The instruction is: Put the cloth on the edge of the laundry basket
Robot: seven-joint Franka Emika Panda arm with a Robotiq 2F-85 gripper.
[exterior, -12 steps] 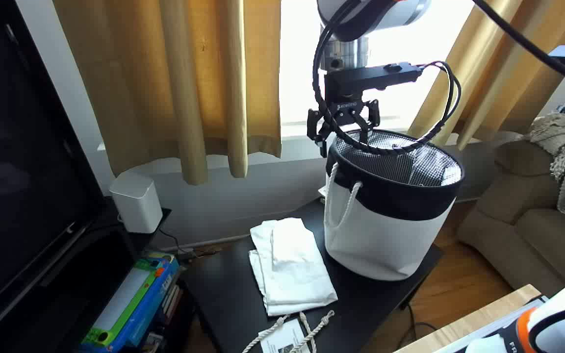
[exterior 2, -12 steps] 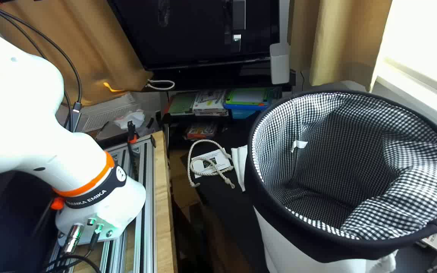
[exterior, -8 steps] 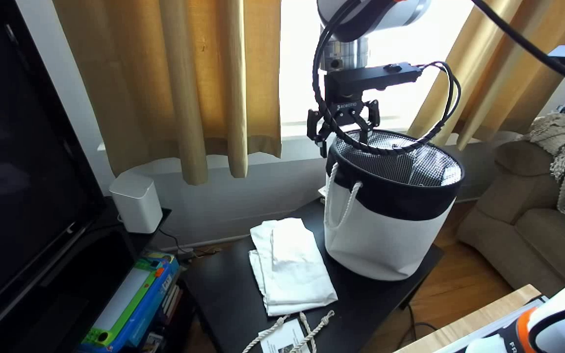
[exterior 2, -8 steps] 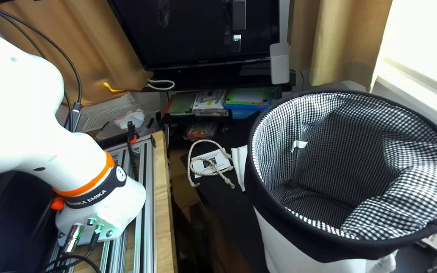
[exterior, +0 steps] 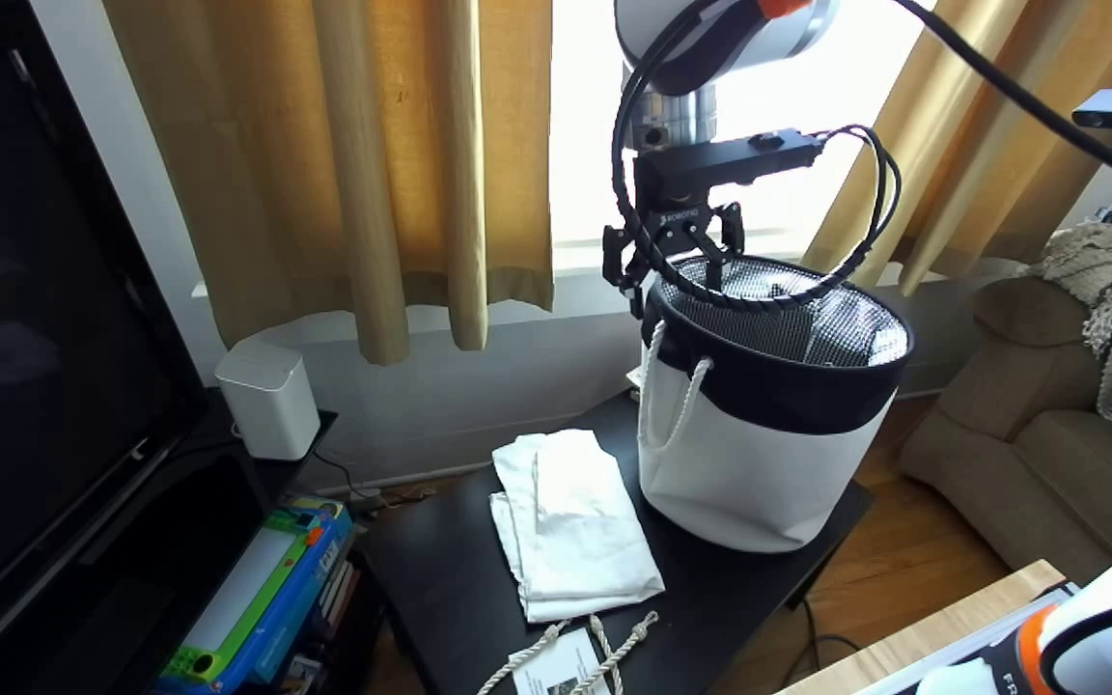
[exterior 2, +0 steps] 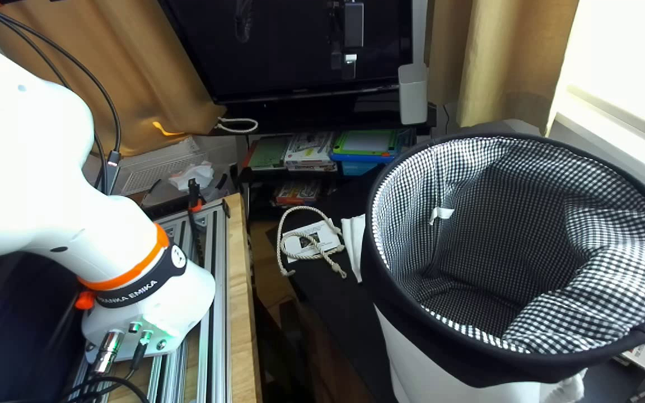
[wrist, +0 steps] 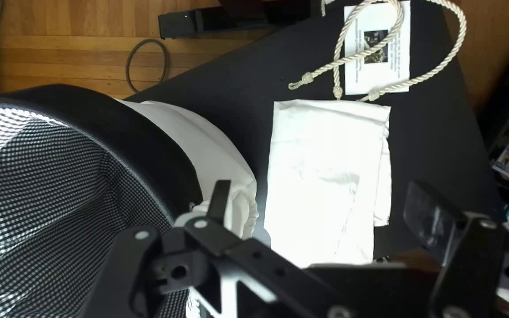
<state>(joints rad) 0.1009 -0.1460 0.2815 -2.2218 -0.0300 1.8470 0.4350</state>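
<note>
The gripper hangs with jaws spread wide and empty, presumably to descend on the white cloth folded on the black table just beside the laundry basket, likely set there for a short carry.

Franka arm: smooth white shell, rounded joints; white base carries an orange ring, a black band with white FRANKA EMIKA lettering, and metal connectors. Robotiq gripper: matte black body and linkages, white ROBOTIQ logo, silver-grey pivot screws, dark fingertips. Wrist flange is bare silver metal, orange patch above, spiral-wrapped black cable looping past.
</note>
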